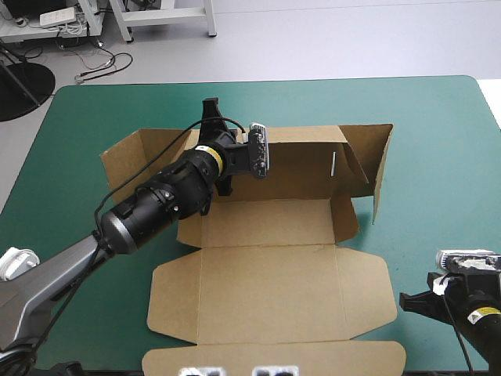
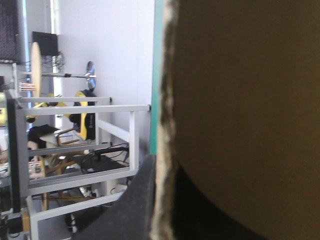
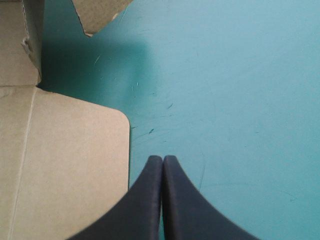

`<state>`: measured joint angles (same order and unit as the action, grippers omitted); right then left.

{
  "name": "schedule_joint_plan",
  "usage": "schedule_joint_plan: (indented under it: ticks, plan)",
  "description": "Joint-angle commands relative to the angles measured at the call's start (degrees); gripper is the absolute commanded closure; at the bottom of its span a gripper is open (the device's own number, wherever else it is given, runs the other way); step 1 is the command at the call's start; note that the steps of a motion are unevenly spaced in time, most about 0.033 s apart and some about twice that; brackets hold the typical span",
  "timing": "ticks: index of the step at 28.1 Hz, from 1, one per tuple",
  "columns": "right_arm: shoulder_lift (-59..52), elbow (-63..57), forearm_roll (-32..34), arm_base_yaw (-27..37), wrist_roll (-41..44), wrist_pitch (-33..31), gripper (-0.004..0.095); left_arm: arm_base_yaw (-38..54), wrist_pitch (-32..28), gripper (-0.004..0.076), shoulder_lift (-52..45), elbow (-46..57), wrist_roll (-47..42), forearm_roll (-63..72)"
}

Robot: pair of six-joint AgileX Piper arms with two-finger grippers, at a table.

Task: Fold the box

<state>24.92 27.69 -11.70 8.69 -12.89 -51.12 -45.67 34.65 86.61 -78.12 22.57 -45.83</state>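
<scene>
Your left gripper (image 2: 161,172) is clenched on the raised far wall of the box (image 1: 266,290). Your right gripper (image 3: 163,160) is pinched closed over the teal-green cover (image 3: 240,100), just beside the box.

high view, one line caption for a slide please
Left end effector grips the far wall of the brown box; right end effector sits shut beside its flat lid.

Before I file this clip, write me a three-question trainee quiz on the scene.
1. True or false: the right gripper is holding the box.
2. The left gripper is shut on which part of the box? A) the raised far wall B) the near lid flap C) the right side wall
3. Fill in: the lid lies ___ on the teal-green cover.
Key: 1 false; 2 A; 3 flat.
</scene>
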Motion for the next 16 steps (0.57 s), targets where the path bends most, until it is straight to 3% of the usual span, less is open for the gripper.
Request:
schedule_joint_plan:
  ticks: [1, 8, 13, 16]
  plan:
    - [0.5, 4.0, -1.7, -0.1, 1.1, 4.0, 0.0928, -4.2, -1.1, 0.0734, -2.5, 1.0, -13.9, -14.5]
    - [6.5, 17.7, -2.0, -0.1, 5.7, 4.1, 0.0928, -9.9, 1.8, 0.0734, -2.5, 8.9, -24.6, -21.4]
    - [17.5, 29.5, -4.4, -0.1, 5.3, 4.1, 0.0928, -10.0, 2.8, 0.0734, -2.5, 13.1, -36.9, -30.6]
    - [25.8, 36.9, -7.2, -0.1, 3.8, 3.8, 0.0928, -10.0, 3.2, 0.0734, -2.5, 13.7, -38.5, -31.5]
